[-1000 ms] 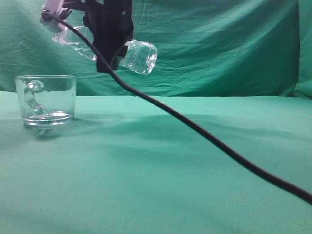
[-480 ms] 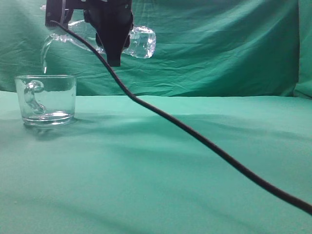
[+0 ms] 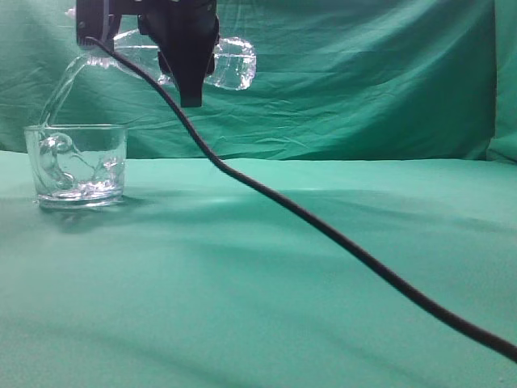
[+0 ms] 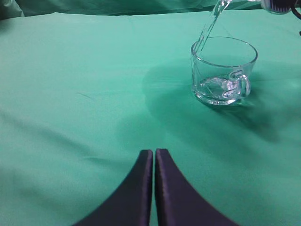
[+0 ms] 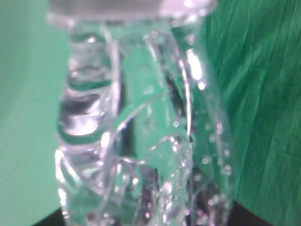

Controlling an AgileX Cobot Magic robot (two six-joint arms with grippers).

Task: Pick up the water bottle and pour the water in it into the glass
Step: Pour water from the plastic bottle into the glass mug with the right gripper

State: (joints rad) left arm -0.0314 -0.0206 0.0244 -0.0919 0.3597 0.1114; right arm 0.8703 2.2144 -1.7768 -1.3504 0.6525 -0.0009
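My right gripper (image 3: 187, 56) is shut on the water bottle (image 3: 226, 63) and holds it on its side, high at the upper left, neck to the left. The bottle fills the right wrist view (image 5: 141, 132). A stream of water (image 3: 63, 90) runs from the neck down into the glass (image 3: 77, 166), which stands on the green cloth below with water splashing in its base. The left wrist view shows the glass (image 4: 224, 70) and the stream (image 4: 207, 28) at the upper right. My left gripper (image 4: 154, 153) is shut and empty, well above the cloth, well short of the glass.
A black cable (image 3: 323, 222) hangs from the right arm and runs down across the cloth to the lower right. Green cloth (image 3: 266, 275) covers the table, and a green curtain (image 3: 363, 73) hangs behind it.
The bottle has been tipped further, neck down to the left. Water began to run from it half a second ago and now pours into the glass, which holds splashing water.
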